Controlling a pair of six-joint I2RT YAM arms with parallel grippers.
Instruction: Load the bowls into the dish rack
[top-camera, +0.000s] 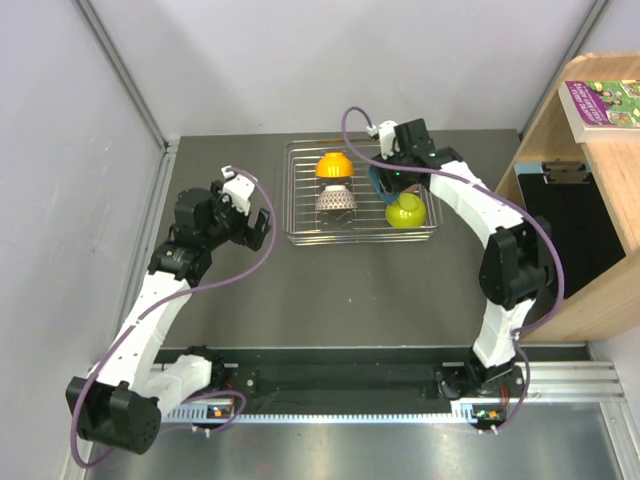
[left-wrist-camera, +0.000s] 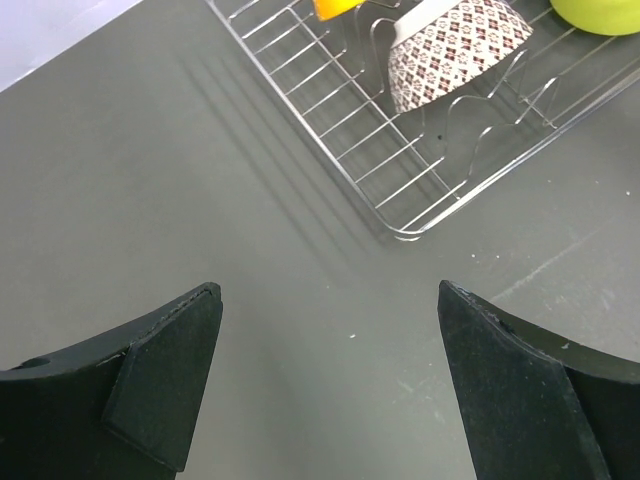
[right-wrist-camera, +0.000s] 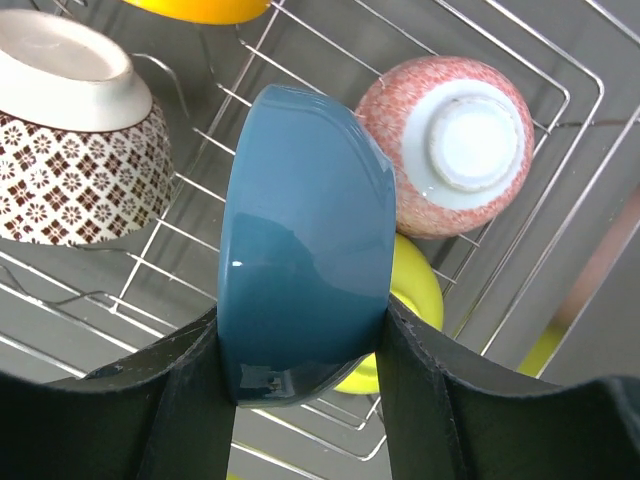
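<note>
The silver wire dish rack (top-camera: 296, 190) sits at the back middle of the table. Standing in it are an orange bowl (top-camera: 333, 165), a black-and-white mosaic bowl (top-camera: 337, 203) and a lime green bowl (top-camera: 405, 212). Hovering over the rack's right part, my right gripper (right-wrist-camera: 300, 320) is shut on a blue bowl (right-wrist-camera: 305, 270) held on edge. Below it, a pinkish bowl (right-wrist-camera: 450, 150) lies upside down beside the lime green bowl (right-wrist-camera: 415, 300). My left gripper (left-wrist-camera: 330, 340) stays open and empty over bare table, left of the rack's near corner (left-wrist-camera: 400, 215).
A wooden shelf unit (top-camera: 590, 200) stands at the right edge, with a book (top-camera: 605, 105) on top and a black clipboard (top-camera: 565, 172) against it. Grey walls close off the back and left. The arms' mounting rail (top-camera: 350, 385) runs along the near edge.
</note>
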